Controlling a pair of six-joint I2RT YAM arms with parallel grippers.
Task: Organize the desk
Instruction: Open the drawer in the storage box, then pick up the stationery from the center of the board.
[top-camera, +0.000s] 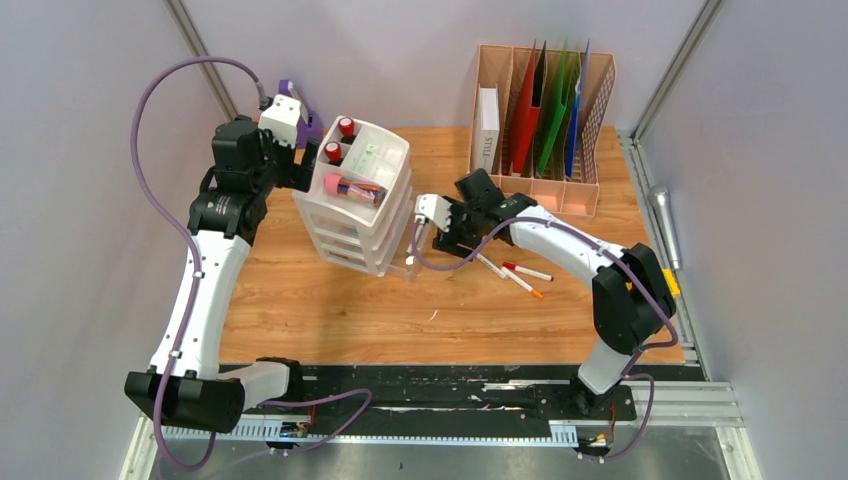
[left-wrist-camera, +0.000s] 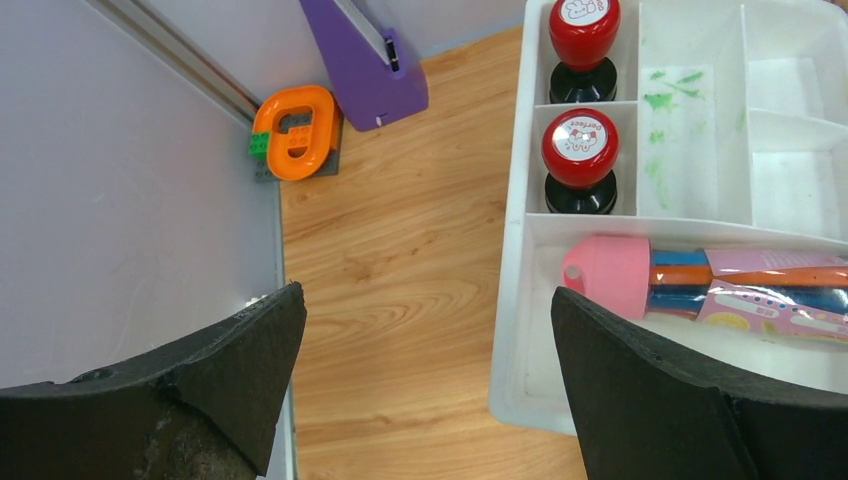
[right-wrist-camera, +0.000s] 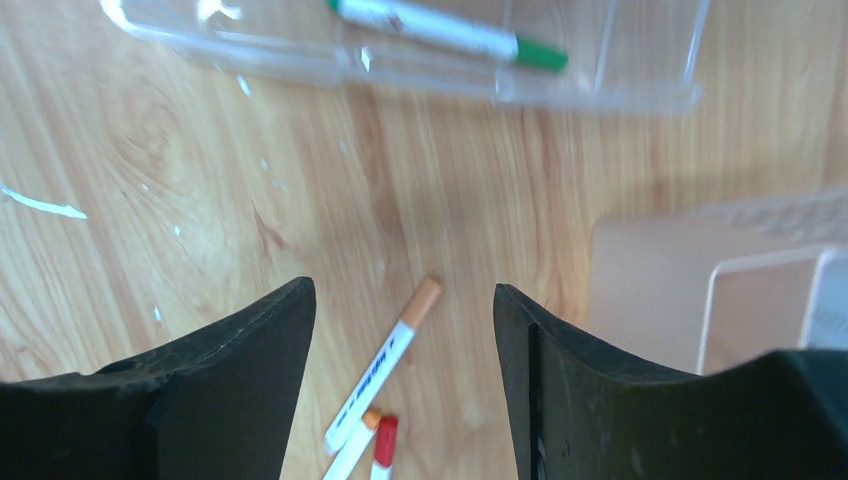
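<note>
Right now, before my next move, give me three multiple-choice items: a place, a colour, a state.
1. Where do the two red stamps stand? A) in the drawer unit's top tray; B) in a lower drawer; C) behind the unit.
2. What colour is the cap of the marker in the clear drawer? A) red; B) green; C) blue.
3. How is the left gripper? A) shut on a stamp; B) shut on a marker; C) open, empty.
Answers: 1 A, they sit in its small compartments; 2 B, its cap shows green; 3 C, jaws wide apart over bare desk.
</note>
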